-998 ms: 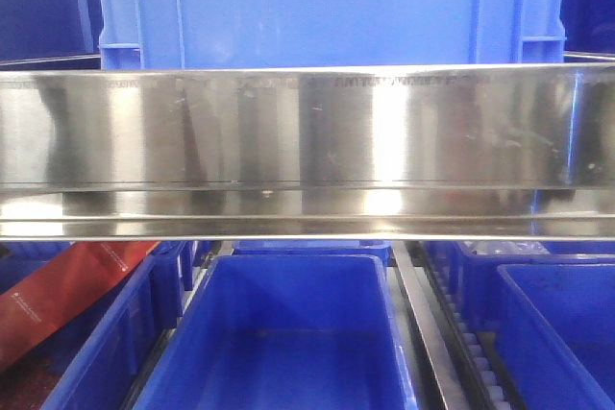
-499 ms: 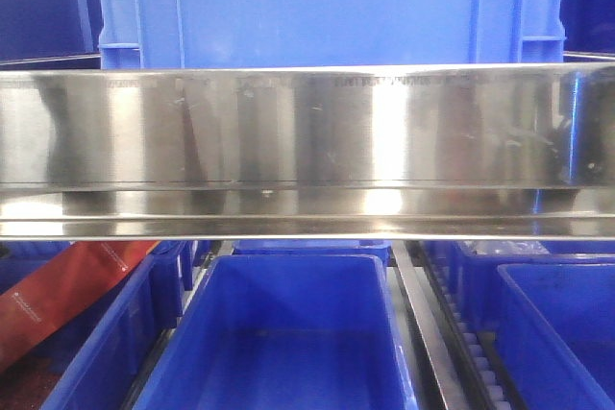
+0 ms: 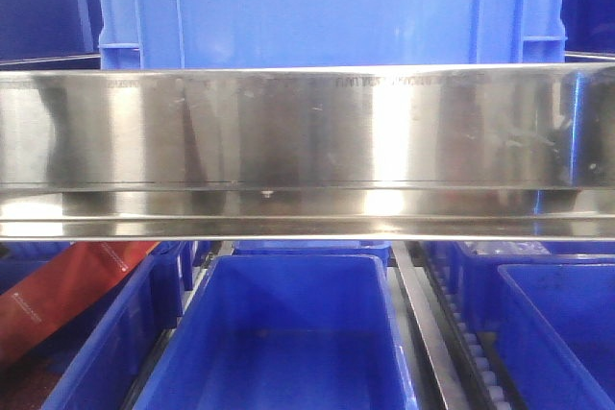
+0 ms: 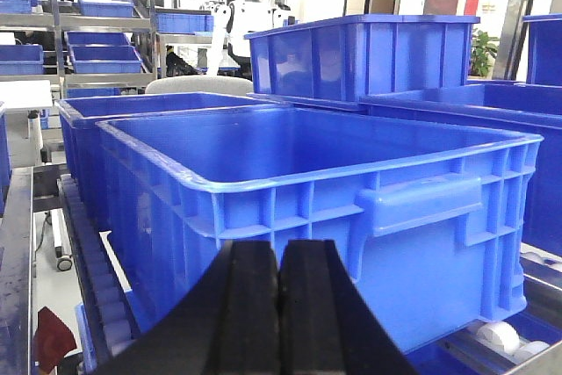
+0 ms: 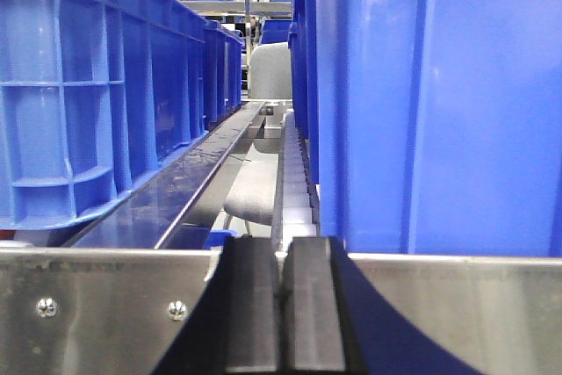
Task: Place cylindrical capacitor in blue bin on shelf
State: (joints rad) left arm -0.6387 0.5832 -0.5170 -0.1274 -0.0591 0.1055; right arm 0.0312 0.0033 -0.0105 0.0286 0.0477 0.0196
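The cylindrical capacitor does not show in any view. The shelf's shiny steel front rail (image 3: 307, 127) crosses the front view, and neither gripper shows there. An open, empty blue bin (image 3: 288, 333) sits below the rail. In the left wrist view my left gripper (image 4: 279, 245) is shut with its jaws pressed together, just in front of a large empty blue bin (image 4: 334, 155). In the right wrist view my right gripper (image 5: 281, 243) is shut with only a thin slit between the jaws. It sits at the steel rail (image 5: 105, 305), between two blue bins.
A large blue crate (image 3: 327, 7) stands above the rail. More blue bins sit at lower left (image 3: 106, 343) and lower right (image 3: 557, 324). A red strip (image 3: 67, 285) lies across the lower left bin. Blue bin walls stand left (image 5: 88, 85) and right (image 5: 421, 103) of a roller track (image 5: 294, 182).
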